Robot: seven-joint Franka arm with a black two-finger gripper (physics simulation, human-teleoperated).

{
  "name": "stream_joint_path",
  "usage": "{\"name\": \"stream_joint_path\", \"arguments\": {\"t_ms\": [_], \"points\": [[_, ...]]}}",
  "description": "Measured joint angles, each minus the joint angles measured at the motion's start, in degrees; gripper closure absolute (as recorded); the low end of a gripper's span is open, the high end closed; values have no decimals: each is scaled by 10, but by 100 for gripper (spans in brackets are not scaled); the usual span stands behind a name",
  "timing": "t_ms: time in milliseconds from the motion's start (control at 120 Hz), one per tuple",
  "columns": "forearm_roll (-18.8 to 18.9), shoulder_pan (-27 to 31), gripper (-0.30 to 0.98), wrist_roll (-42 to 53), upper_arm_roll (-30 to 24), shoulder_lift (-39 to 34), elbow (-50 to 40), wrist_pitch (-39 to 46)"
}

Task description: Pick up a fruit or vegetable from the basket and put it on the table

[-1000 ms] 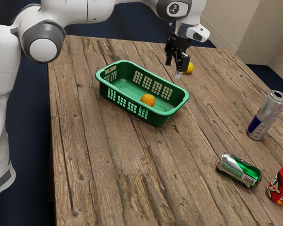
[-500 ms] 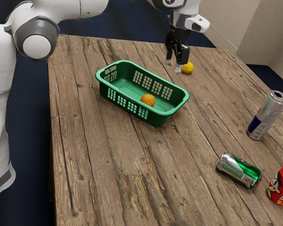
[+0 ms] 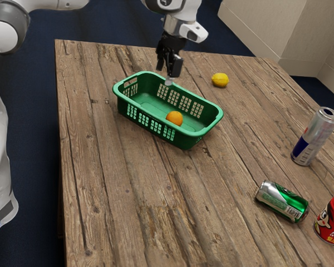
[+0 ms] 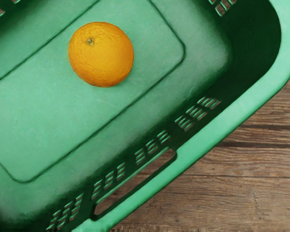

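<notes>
Planks (image 3: 111,194) bear the basket (image 3: 185,141), its round orange (image 4: 101,54) stem-up, the tool (image 3: 165,75) open, empty.

One basket (image 3: 192,142) is sitting on one counter (image 3: 122,194). Fruits are numbering two, with one orange (image 3: 174,118) and one lemon (image 3: 220,80) making the pair. Drink cans are numbering three, with one silver-and-blue can (image 3: 315,136), one green can (image 3: 282,201) and one red can (image 3: 333,219) making up the set.
</notes>
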Motion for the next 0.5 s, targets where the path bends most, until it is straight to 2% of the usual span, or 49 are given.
{"name": "stream_joint_path", "arguments": {"t_ms": [125, 200, 350, 500], "points": [[24, 15, 0, 10, 12, 0, -25, 29], [30, 17, 0, 15, 10, 25, -23, 54], [33, 21, 0, 24, -7, 110, 52, 84], [30, 7, 0, 32, -10, 132, 66, 100]]}}
